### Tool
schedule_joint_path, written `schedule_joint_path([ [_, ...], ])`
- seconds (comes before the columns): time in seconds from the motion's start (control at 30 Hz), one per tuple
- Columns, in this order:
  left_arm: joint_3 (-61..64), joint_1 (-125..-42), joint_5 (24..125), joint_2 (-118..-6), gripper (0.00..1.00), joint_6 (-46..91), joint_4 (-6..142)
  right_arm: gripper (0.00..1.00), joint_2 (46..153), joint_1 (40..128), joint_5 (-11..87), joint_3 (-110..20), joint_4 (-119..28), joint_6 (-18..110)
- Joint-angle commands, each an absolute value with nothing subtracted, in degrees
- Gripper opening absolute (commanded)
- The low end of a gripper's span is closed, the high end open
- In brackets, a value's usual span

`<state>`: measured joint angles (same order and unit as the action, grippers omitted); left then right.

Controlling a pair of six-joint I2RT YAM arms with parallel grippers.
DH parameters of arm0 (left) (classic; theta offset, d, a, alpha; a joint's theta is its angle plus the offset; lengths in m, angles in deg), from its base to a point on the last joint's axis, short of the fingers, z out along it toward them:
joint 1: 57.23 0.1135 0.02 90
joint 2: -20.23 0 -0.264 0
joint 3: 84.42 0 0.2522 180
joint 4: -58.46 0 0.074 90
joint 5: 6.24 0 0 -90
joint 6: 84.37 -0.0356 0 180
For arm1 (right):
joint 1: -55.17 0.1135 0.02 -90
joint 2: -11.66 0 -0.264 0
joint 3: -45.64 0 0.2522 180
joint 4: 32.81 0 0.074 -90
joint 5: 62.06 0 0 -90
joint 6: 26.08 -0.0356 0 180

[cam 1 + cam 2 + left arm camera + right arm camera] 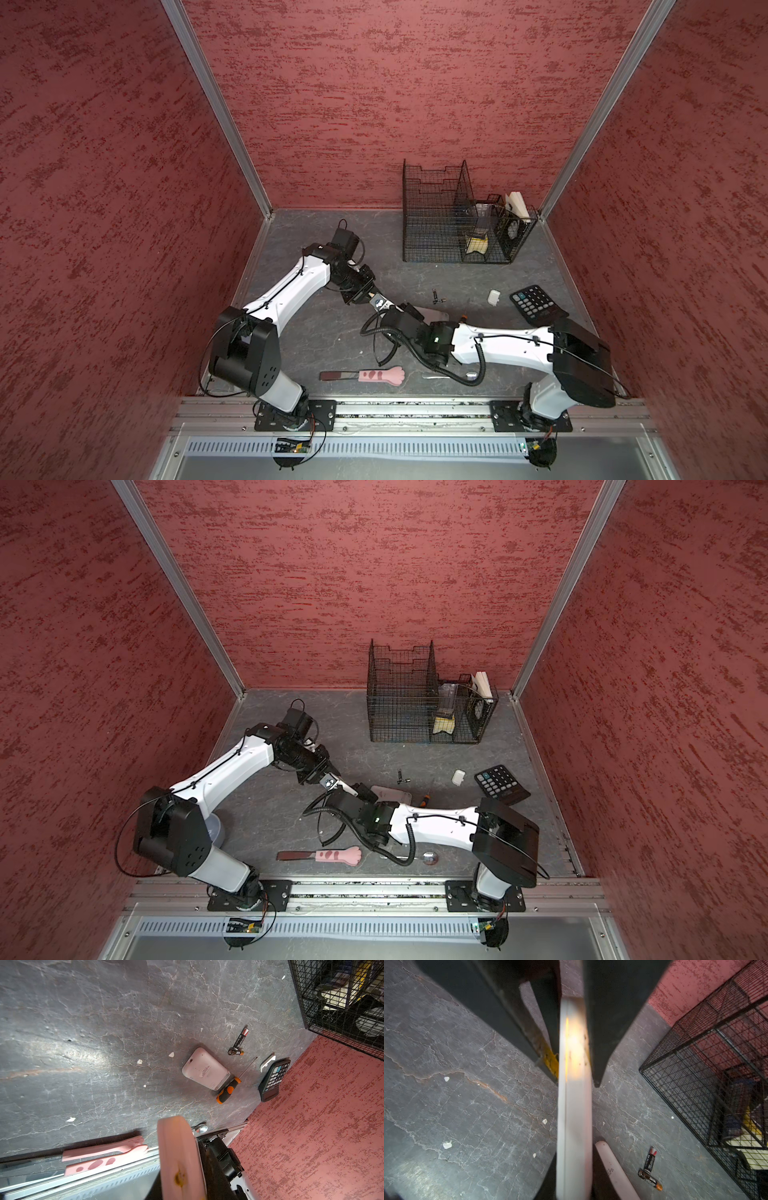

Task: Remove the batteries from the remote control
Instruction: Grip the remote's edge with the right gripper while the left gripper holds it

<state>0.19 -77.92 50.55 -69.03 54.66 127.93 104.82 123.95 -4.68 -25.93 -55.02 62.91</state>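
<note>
Matt stone-look tabletop (pixel 104 1043), metal-capped batteries (pixel 239 1040)

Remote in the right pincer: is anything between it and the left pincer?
Nothing visible does. The remote sits edge-on, clamped in the right pincer, and in a top view the left pincer is right at its far end. The two loose batteries lie on the table, apart from both.

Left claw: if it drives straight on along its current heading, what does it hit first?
Most likely the white remote gripped by the right claw; the left claw sits at its end. Just beyond is the right claw itself. Whether they touch is unclear.
</note>
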Motion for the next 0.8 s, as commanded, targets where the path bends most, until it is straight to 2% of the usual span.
schedule_joint_path([
  [0.0, 0.86, -77.40, 51.20, -70.20, 0.24, 51.85, 129.56, 0.00, 104.39, 124.17, -7.92, -29.12, -52.31, 63.20],
  [0.17, 0.43, -76.88, 50.80, -70.21, 0.20, 51.63, 129.17, 0.00, 104.40, 124.25, -8.44, -29.75, -51.34, 64.14],
  [0.5, 0.02, -74.22, 48.57, -69.70, 0.00, 50.91, 127.35, 0.00, 104.74, 124.38, -11.35, -30.09, -50.40, 65.49],
  [0.63, 1.04, -73.08, 47.31, -69.75, 0.00, 50.60, 126.52, 0.06, 104.78, 124.69, -13.56, -30.13, -49.98, 65.35],
  [0.77, 1.91, -71.85, 45.42, -69.47, 0.00, 50.71, 125.16, 0.18, 104.88, 124.96, -15.49, -30.13, -49.73, 65.40],
])
